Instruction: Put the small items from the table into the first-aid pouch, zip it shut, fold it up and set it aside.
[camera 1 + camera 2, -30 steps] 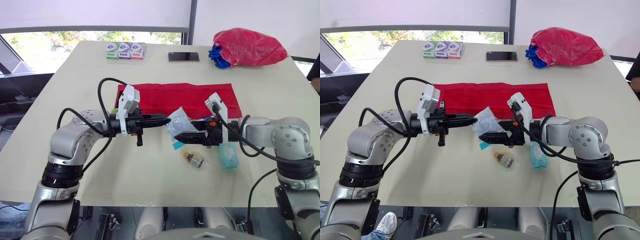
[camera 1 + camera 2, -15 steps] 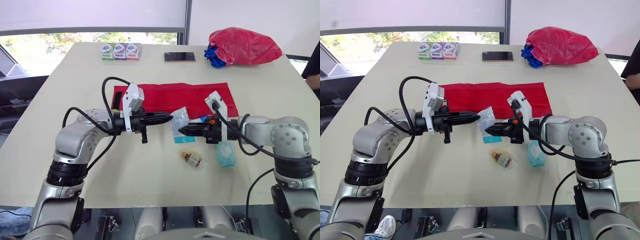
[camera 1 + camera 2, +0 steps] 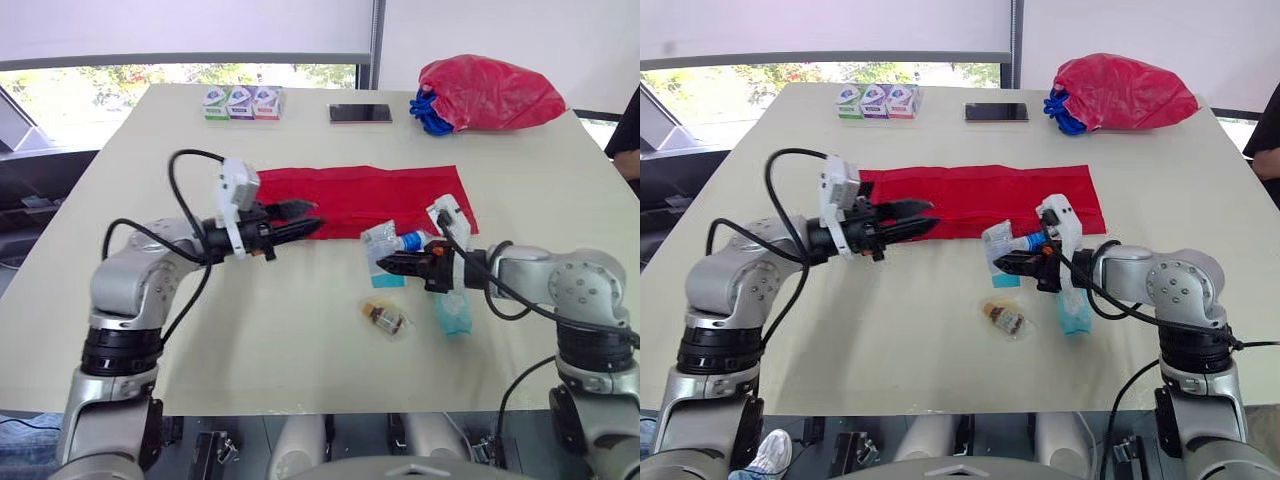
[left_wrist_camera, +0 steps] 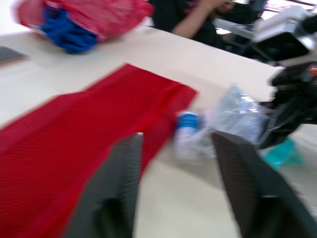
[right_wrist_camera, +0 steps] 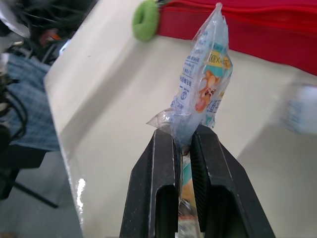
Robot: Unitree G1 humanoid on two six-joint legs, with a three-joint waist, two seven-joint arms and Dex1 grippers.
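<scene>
— Over the middle of the table (image 3: 290, 340), what is the right gripper (image 3: 386, 263) holding?

— It is pinching a clear printed packet (image 5: 205, 79) by its lower edge. Both black fingers are pressing tight against the plastic, and the packet is standing up above them.

— Where is the red first-aid pouch (image 3: 365, 192) lying?

— It is lying flat and spread out across the table, just beyond the packet on the far side.

— Is the left gripper (image 3: 310, 218) carrying anything?

— No. Its fingers are partly open with nothing between them. It is reaching over the left part of the pouch and pointing toward the right gripper. It is not touching the cloth.

— What is lying near them?

— A small blue-capped bottle (image 4: 187, 130) is lying beside the pouch's near edge, close to the packet. A little bagged bottle (image 3: 385, 318) and a teal wipes pack (image 3: 452, 312) are lying nearer the robot, by the right arm. A green round item (image 5: 145, 20) is sitting against the pouch's edge.

— And along the far edge?

— Three small boxes (image 3: 238, 102), a phone (image 3: 360, 113) and a red plastic bag (image 3: 490, 92) are sitting there, well apart from both grippers.
</scene>
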